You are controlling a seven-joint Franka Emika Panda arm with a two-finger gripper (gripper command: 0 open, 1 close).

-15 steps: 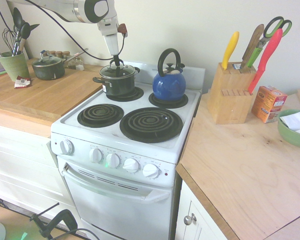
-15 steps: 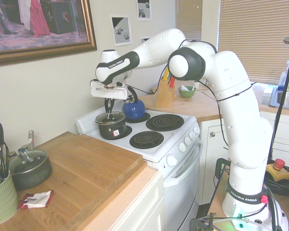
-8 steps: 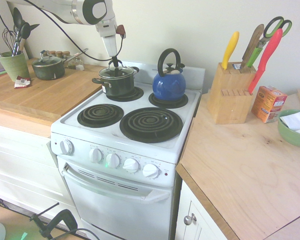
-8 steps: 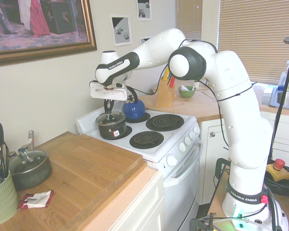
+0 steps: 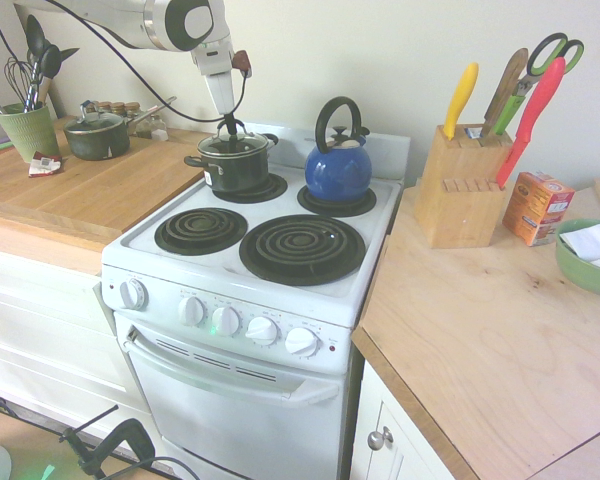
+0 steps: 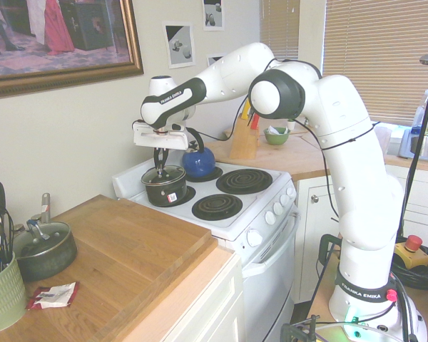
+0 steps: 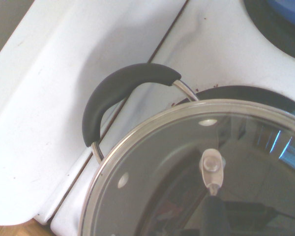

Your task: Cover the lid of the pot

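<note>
The gripper [image 6: 160,164] is clenched on the black handle of the clear glass lid [image 6: 174,173], which sits over the mouth of the dark pot [image 6: 167,192]. The pot stands on a rear coil burner [image 5: 263,190] of the white stove [image 5: 140,240], near the blue kettle [image 5: 338,172] on the other rear burner. On the wooden tabletop [image 5: 120,195], a grey-green saucepan [image 5: 98,142] wears its own glass lid, and a green crock [image 5: 30,134] holds a whisk and other utensils. Across the stove, a knife block [image 5: 462,190] holds yellow- and red-handled knives and green-and-black scissors; beyond an orange box [image 5: 538,208], a green bowl [image 5: 588,272] contains white cloth or paper.
</note>
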